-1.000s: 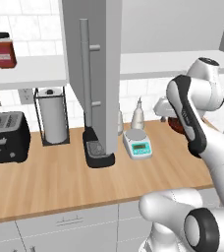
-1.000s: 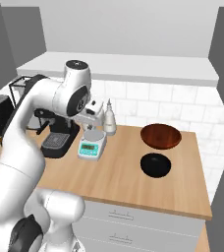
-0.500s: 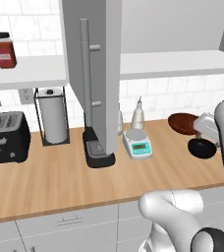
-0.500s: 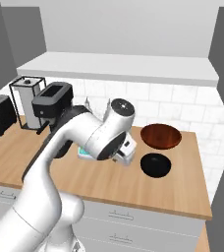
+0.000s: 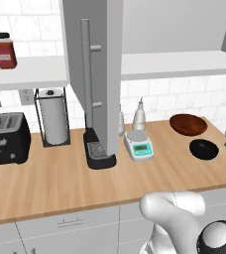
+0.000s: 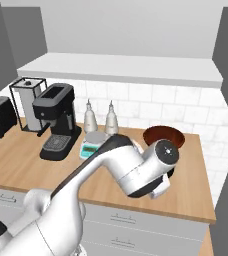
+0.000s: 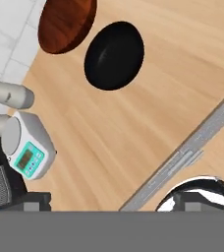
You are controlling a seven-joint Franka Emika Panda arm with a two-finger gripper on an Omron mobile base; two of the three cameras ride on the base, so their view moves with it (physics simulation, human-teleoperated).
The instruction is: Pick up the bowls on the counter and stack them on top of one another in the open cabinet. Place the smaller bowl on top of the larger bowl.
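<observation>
The wide reddish-brown bowl and the smaller black bowl sit side by side at the right end of the wooden counter, apart from each other. The hand view looks down on both: the brown bowl at the top and the black bowl just below it. My gripper hangs above the counter's front edge, short of the black bowl, open and holding nothing. In the right base view my arm's wrist covers the black bowl and part of the brown bowl. The open cabinet's grey door stands out over the counter, its white shelf bare.
A white digital scale and two bottles stand left of the bowls. A black coffee machine sits under the cabinet door, with a paper-towel holder and a toaster further left. A red jar is on the left shelf.
My arm has swung right and down, from over the scale to the counter's right end near the bowls. The bowls have not moved.
</observation>
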